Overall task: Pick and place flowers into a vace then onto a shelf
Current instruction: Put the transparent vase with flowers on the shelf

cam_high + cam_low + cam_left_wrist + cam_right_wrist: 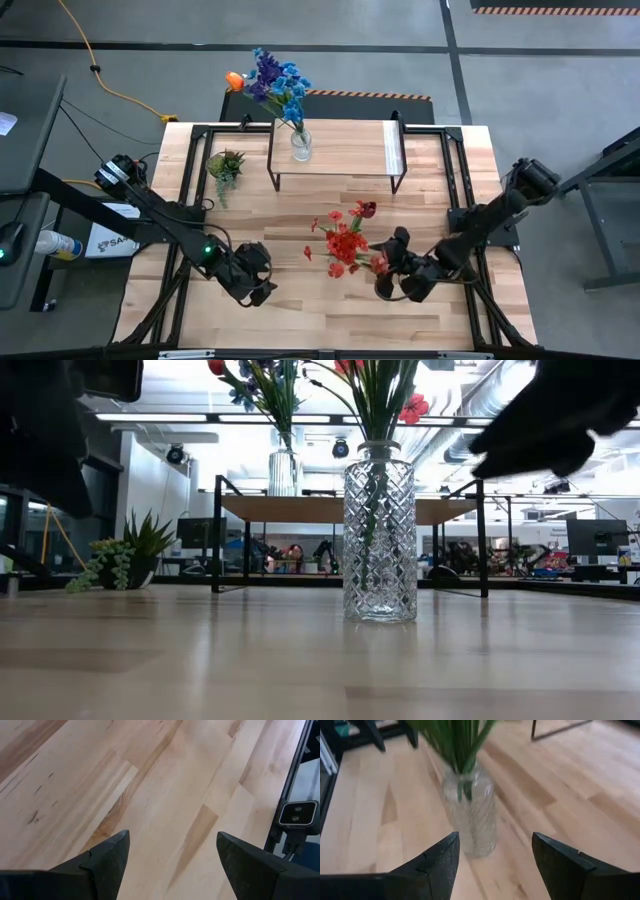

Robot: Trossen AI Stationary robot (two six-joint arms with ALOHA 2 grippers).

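Observation:
A cut-glass vase (380, 530) stands on the wooden table holding red flowers (345, 245) on green stems (462, 745). My right gripper (495, 850) is open. It is above the table top, on the table's right side of this vase (470, 815), with its fingers pointing at the vase and a gap between. My left gripper (172, 847) is open above bare planks near the table's front left (255, 280). On the shelf (335, 150) stands a second glass vase (300, 145) with blue, purple and orange flowers (275, 85).
A small green potted plant (225, 165) stands on the table left of the shelf. The shelf's dark legs (217, 535) stand behind the vase. A black frame (460, 180) runs along the table's sides. The vase of red flowers stands between the two grippers.

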